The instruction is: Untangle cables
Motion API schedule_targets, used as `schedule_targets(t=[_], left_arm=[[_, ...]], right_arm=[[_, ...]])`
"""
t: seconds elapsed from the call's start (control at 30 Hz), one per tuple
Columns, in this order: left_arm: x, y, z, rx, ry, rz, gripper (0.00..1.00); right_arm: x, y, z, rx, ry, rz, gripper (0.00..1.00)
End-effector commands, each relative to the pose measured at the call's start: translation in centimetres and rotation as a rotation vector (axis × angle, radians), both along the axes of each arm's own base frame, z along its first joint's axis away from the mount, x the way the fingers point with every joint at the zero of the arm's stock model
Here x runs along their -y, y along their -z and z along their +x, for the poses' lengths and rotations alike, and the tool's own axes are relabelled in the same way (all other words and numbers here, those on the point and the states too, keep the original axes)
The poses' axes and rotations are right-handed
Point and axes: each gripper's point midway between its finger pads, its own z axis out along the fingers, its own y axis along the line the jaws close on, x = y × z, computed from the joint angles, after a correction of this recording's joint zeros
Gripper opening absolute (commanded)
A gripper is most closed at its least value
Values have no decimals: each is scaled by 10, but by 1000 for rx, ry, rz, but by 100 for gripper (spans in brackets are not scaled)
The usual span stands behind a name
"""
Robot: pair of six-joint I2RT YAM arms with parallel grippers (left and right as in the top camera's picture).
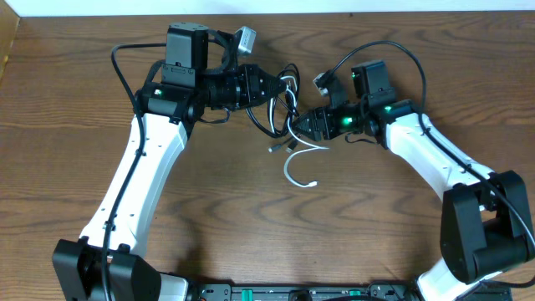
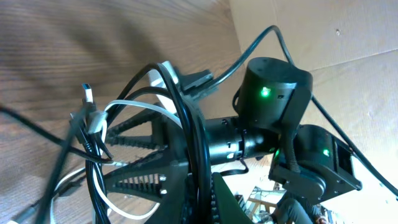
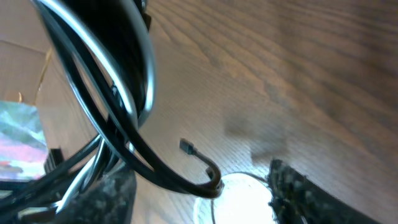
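The black cable (image 1: 269,125) hangs in loops between the two grippers near the table's back middle. My left gripper (image 1: 276,88) is shut on several strands of it, seen as the black cable (image 2: 186,112) running up from my own gripper (image 2: 200,186). The white cable (image 1: 294,167) curls in the air below, and the white cable (image 2: 134,106) runs through the black loops. My right gripper (image 1: 305,125) faces left with its fingers apart. From the left wrist, that right gripper (image 2: 107,155) has both cords crossing its gap. In its own view the right gripper (image 3: 199,190) straddles the black cable (image 3: 143,168).
Thick black arm wires (image 1: 125,63) (image 1: 405,54) arch over the left arm and the right arm. A silver plug (image 1: 274,148) hangs in the air by the white cord. The table's back edge (image 1: 334,12) is close behind both grippers.
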Motion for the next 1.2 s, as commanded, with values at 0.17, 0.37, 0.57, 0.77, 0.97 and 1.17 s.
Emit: schedule_targets(t=[0.17,0.37,0.57,0.77,0.97,1.17], left_arm=[[3,-17,-4,12,16,-36,7],[-7,-16,3,23,-10,-26,8],[-19,-4,9,38,-44,25,8],[-29,16,8,-6,-85,114,7],[-28,15,6,-20,-80,100,7],[-23,11,2,-85,-85,47,8]], right_arm=[[-6,27,-2,-46,-15,-17,34],[10,18,7,-40,35,-12,10],[44,-45,11,59,114,28,1],[67,-113,5,178,195,87,1],[63,-131,1,170,227,133,1],[32,-125,0,127,190,168,1]])
